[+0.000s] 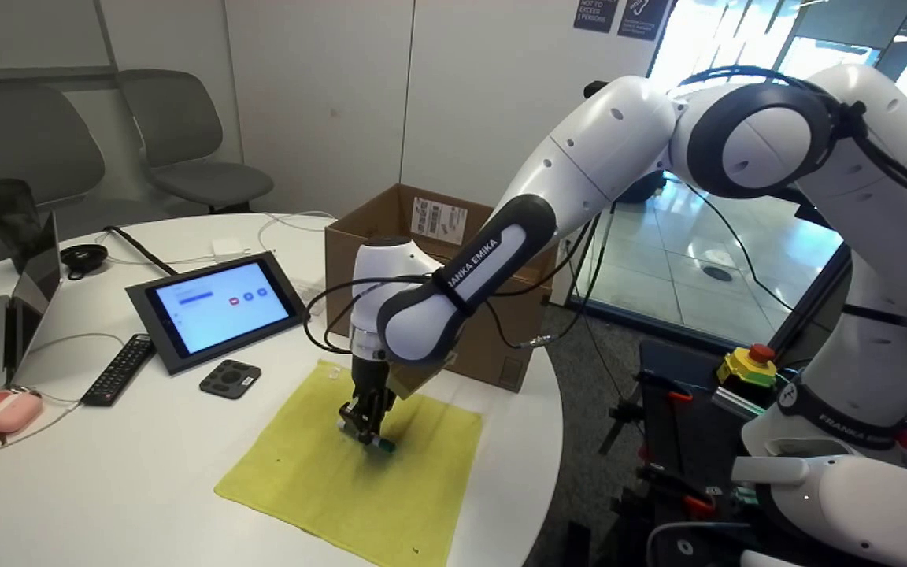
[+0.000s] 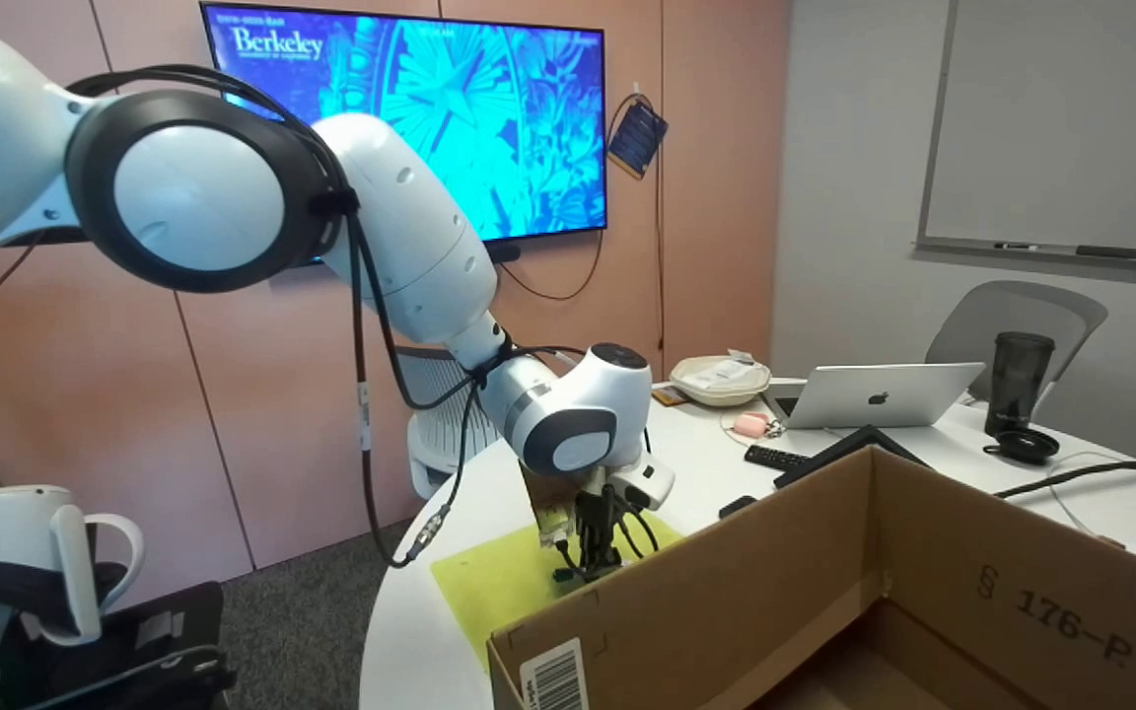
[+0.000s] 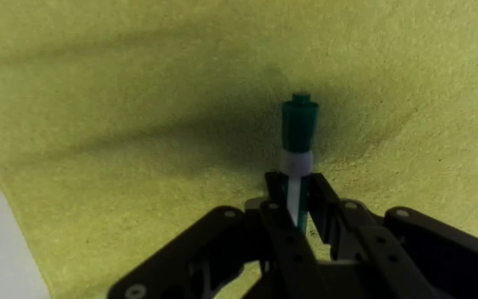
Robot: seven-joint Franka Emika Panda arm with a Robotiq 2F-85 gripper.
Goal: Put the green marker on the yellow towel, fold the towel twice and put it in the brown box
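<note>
Robotiq gripper [image 3: 295, 182] pinches the green marker [image 3: 299, 128] by its barrel, on or just over the yellow towel [image 1: 320, 472], which lies unfolded near the robot-side curved edge of the white table [image 1: 138, 496]. Contact is hard to judge; releasing too high could set the marker rolling toward that edge. Left off-centre, it might slide out of the fold's open side. A towel this flat offers little to pinch, so the first fold may miss or slip. The brown box [image 1: 489, 358] stands close to the same edge, near the arm [image 1: 579, 169], so a sideways swing could shove it off.
</note>
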